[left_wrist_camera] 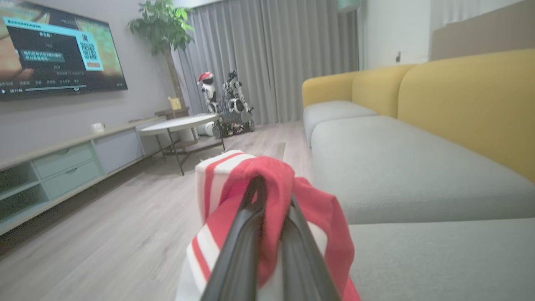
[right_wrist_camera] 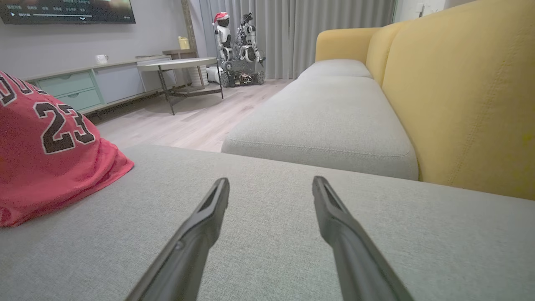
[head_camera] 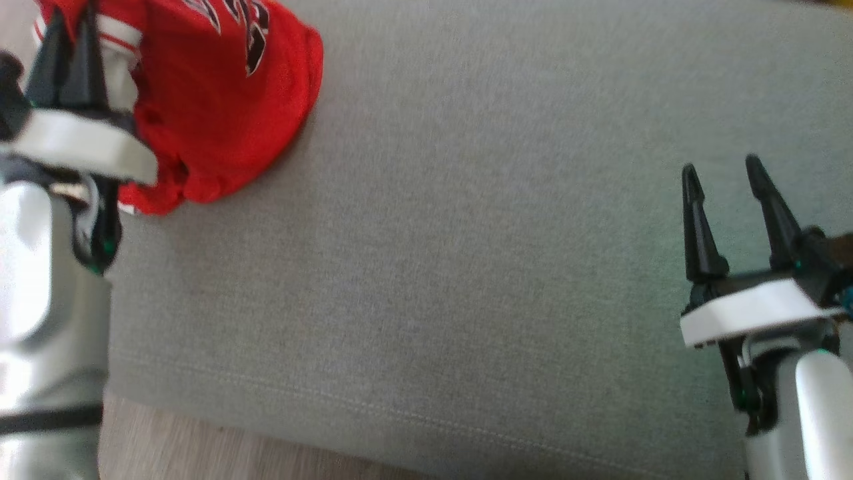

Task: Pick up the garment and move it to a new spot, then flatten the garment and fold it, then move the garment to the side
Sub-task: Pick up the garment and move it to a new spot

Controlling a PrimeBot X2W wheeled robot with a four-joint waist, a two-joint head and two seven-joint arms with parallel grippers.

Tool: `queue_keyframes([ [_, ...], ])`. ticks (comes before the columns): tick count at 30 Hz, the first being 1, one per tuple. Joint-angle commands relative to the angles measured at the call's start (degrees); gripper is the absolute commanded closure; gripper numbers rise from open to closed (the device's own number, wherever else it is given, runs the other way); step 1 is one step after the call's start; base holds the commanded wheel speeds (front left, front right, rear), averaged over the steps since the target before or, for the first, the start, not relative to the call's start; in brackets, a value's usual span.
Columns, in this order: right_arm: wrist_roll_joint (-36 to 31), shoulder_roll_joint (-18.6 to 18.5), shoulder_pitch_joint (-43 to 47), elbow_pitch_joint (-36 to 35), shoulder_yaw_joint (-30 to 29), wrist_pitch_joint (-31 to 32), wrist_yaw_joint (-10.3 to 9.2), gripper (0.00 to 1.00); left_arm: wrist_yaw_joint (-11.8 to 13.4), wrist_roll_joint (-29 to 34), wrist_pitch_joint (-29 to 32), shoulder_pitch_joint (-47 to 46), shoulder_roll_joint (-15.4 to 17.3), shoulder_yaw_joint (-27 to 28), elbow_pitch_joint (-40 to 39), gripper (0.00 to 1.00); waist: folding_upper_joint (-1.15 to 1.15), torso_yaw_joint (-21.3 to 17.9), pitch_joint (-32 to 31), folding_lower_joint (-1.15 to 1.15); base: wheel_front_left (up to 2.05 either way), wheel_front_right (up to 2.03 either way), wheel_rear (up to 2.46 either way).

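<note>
Two fingers of the left gripper (head_camera: 70, 27) are pressed together on the garment (head_camera: 226, 100), a red jersey with white-and-red striped trim. The left wrist view shows the grip closely: red fabric (left_wrist_camera: 317, 209) is pinched between the fingers and folds over their tips, with the striped trim bunched just beyond. The right gripper (head_camera: 722, 167) stands wide open and holds nothing. It hovers over the right part of the grey seat cushion (head_camera: 466, 267), well apart from the jersey.

The jersey sits heaped at the far left of that cushion, its lower edge resting on the fabric. Grey cushion stretches between the two grippers, and pale wood floor (head_camera: 200, 453) shows past the near edge.

From the right wrist, the jersey (right_wrist_camera: 50, 175) rises as a mound on the left with the number 23 readable, which the head view cuts off. The open fingers of the right gripper (right_wrist_camera: 271, 184) point along the sofa towards a second grey cushion (right_wrist_camera: 334, 117) and the yellow backrest (right_wrist_camera: 459, 83) on the right. Both wrist views add the room beyond: a round table (left_wrist_camera: 179, 123), a low cabinet (left_wrist_camera: 62, 163), a wall screen (left_wrist_camera: 54, 54), a potted plant (left_wrist_camera: 163, 25), grey curtains (left_wrist_camera: 271, 54) and toy robot figures (left_wrist_camera: 228, 102) on the far floor.
</note>
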Motion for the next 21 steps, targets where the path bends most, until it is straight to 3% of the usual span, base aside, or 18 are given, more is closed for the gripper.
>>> queue_keyframes([
  [1, 0.5, 0.56, 0.17, -1.75, 0.86, -0.66, -0.04, 0.0, -0.3, -0.22, -0.29, -0.33, 2.81, 2.15, -4.48, 1.0, 0.0, -0.63, -3.56, 0.0, 0.0, 0.0, 0.0],
  [10, 2.19, 1.06, 3.56, -2.85, 0.12, -0.9, -0.04, 0.0, 1.19, -0.34, 2.66, 15.5, 2.05, 0.88, -31.12, 1.0, 0.0, -3.91, -8.22, 0.0, 0.0, 0.0, 0.0],
  [14, 3.72, 1.09, 4.07, -4.15, -0.44, -0.85, -0.04, 0.0, 1.13, -0.61, 5.88, 21.28, 0.02, -3.25, -41.54, 1.0, 0.0, -7.05, -7.72, 0.0, 0.0, 0.0, 0.0],
  [17, 4.46, 1.09, 3.8, -4.98, -0.33, -0.68, -0.04, 0.0, 0.92, -0.95, 6.85, 22.12, -2.09, -6.5, -43.11, 1.0, 0.0, -9.97, -6.53, 0.0, 0.0, 0.0, 0.0],
  [21, 5.19, 1.1, 2.82, -5.7, 0.86, -0.66, -0.04, 0.0, 0.28, -1.07, 7.08, 20.02, -4.78, -10.43, -39.61, 1.0, 0.0, -14.98, -4.02, 0.0, 0.0, 0.0, 0.0],
])
